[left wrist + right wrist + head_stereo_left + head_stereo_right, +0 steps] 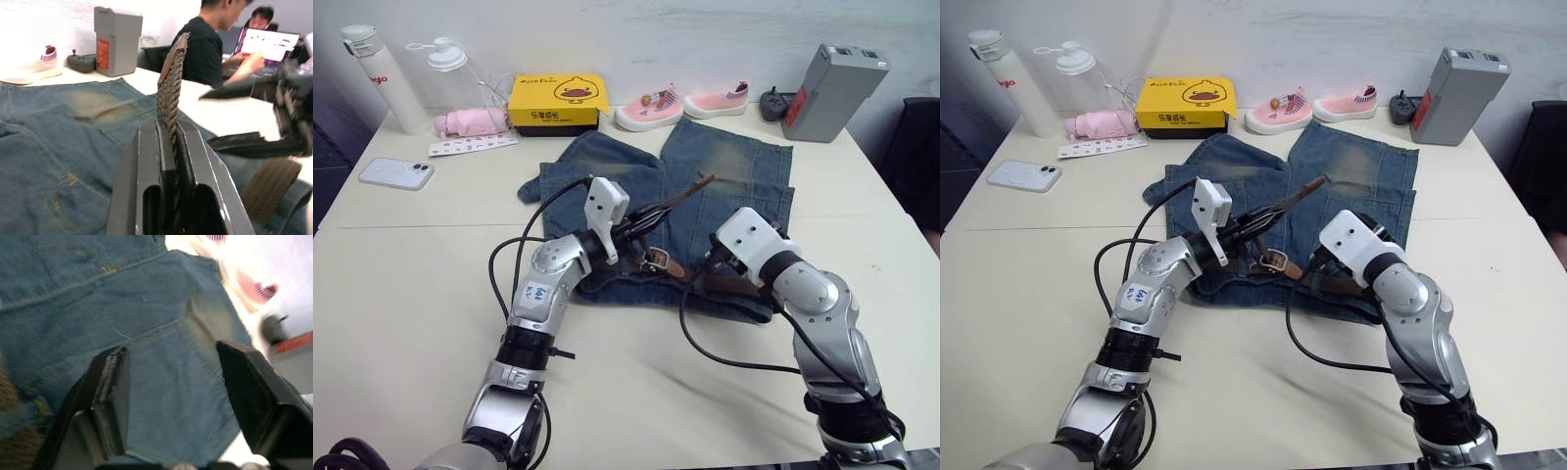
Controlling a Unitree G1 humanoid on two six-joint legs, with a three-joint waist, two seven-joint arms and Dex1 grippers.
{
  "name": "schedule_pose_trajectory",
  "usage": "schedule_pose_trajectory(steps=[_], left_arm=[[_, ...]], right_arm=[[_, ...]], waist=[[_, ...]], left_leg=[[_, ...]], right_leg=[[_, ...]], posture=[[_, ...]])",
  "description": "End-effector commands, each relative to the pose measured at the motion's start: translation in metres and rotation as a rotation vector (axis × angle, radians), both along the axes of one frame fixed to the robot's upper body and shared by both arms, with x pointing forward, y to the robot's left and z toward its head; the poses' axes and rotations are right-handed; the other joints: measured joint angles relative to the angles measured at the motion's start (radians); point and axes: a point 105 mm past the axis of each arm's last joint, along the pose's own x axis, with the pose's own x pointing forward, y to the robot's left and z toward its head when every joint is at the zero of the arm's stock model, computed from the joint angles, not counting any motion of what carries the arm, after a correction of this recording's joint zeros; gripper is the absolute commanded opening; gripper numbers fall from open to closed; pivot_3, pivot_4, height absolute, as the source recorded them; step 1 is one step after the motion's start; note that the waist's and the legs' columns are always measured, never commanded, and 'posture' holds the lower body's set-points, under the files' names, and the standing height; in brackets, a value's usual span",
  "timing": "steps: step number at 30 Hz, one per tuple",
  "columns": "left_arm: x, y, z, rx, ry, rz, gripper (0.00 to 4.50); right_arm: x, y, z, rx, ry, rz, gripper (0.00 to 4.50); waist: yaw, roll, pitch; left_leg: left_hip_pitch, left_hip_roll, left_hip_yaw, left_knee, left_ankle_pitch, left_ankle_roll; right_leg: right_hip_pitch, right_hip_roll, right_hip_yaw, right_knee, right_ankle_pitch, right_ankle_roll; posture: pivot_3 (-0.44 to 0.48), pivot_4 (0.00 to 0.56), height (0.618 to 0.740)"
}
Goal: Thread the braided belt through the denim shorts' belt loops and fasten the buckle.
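The denim shorts lie flat mid-table, legs pointing away from me and the waistband at the near edge. My left gripper is shut on the braided belt near its tip, and the free end sticks up past the fingers over the shorts. The silver buckle rests on the waistband just right of that gripper, with brown strap running along the waistband. My right gripper hangs open well above the denim by that strap, holding nothing. I cannot make out the belt loops.
Along the far edge stand two bottles, a pink bundle, a yellow box, pink shoes and a grey box. A phone lies at the left. People sit at a laptop beyond the table.
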Motion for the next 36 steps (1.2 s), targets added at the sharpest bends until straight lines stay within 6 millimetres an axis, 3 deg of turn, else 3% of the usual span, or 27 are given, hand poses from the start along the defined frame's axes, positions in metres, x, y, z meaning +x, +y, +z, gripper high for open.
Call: schedule_pose_trajectory(steps=[1, 2, 5, 11, 14, 18, 22, 28, 31, 36], left_arm=[[-0.01, -0.001, 0.013, -0.046, -0.031, -0.025, 0.0], [-0.01, 0.0, 0.013, -0.047, -0.029, -0.027, 0.0], [-0.011, 0.002, 0.014, -0.052, -0.024, -0.029, 0.0], [-0.015, 0.009, 0.017, -0.072, -0.016, -0.013, 0.0], [-0.016, 0.017, 0.016, -0.076, -0.003, 0.017, 0.0], [-0.02, 0.046, 0.0, -0.036, 0.032, 0.088, 0.0], [-0.027, 0.068, -0.019, -0.006, 0.091, 0.142, 0.0], [-0.031, 0.074, -0.031, 0.002, 0.124, 0.182, 0.0], [-0.032, 0.072, -0.03, -0.002, 0.123, 0.181, 0.0], [-0.032, 0.072, -0.03, -0.004, 0.124, 0.187, 0.0]], right_arm=[[-0.019, 0.038, 0.007, 0.085, 0.037, 0.192, 1.09], [-0.022, 0.044, 0.003, 0.106, 0.071, 0.212, 0.6], [-0.025, 0.057, -0.009, 0.138, 0.149, 0.245, 0.6], [-0.017, 0.072, -0.056, 0.019, 0.3, 0.254, 0.6], [-0.014, 0.07, -0.073, -0.034, 0.357, 0.223, 0.6], [-0.015, 0.061, -0.088, -0.069, 0.398, 0.188, 0.6], [-0.014, 0.059, -0.074, -0.012, 0.362, 0.198, 0.6], [-0.016, 0.058, -0.031, 0.172, 0.278, 0.232, 0.6], [-0.017, 0.059, -0.026, 0.198, 0.28, 0.241, 0.6], [-0.016, 0.057, -0.035, 0.175, 0.314, 0.223, 0.6]], waist=[[-0.003, 0.0, 0.0], [-0.004, 0.0, 0.0], [-0.005, 0.0, 0.0], [-0.01, 0.0, 0.0], [-0.019, 0.0, 0.0], [-0.022, 0.001, -0.001], [-0.017, 0.0, -0.002], [-0.016, 0.0, -0.002], [-0.018, 0.0, -0.002], [-0.02, 0.0, -0.002]], left_leg=[[0.0, 0.0, 0.0, 0.0, 0.0, 0.0], [0.0, 0.0, 0.0, 0.0, 0.0, 0.0], [0.0, 0.0, 0.0, 0.001, 0.0, 0.0], [0.001, 0.0, 0.0, 0.001, 0.0, 0.0], [0.001, 0.0, 0.0, 0.001, 0.0, 0.0], [0.003, 0.0, 0.0, 0.0, 0.0, 0.0], [0.004, 0.0, 0.0, 0.0, 0.0, 0.0], [0.003, -0.001, -0.001, 0.001, -0.001, 0.001], [0.003, -0.001, -0.001, 0.001, -0.001, 0.001], [0.003, -0.001, 0.001, 0.0, -0.001, 0.001]], right_leg=[[0.0, 0.0, 0.0, 0.0, 0.0, 0.0], [0.0, 0.0, 0.0, 0.001, 0.0, 0.0], [0.0, 0.0, 0.0, 0.001, 0.0, 0.0], [0.0, 0.0, 0.0, 0.001, 0.0, 0.0], [0.0, 0.0, 0.0, 0.002, 0.0, 0.0], [0.0, -0.001, 0.0, 0.004, 0.0, 0.0], [0.001, -0.001, 0.001, 0.005, 0.0, 0.0], [0.002, -0.002, 0.001, 0.004, 0.0, 0.0], [0.001, -0.002, 0.001, 0.004, 0.0, 0.0], [0.001, -0.002, 0.001, 0.004, 0.0, -0.001]], posture=[[0.0, 0.15, 0.683], [0.0, 0.15, 0.683], [0.0, 0.15, 0.683], [0.0, 0.15, 0.683], [0.0, 0.15, 0.683], [0.0, 0.15, 0.683], [0.0, 0.15, 0.683], [0.0, 0.15, 0.683], [0.0, 0.15, 0.683], [0.0, 0.15, 0.683]])
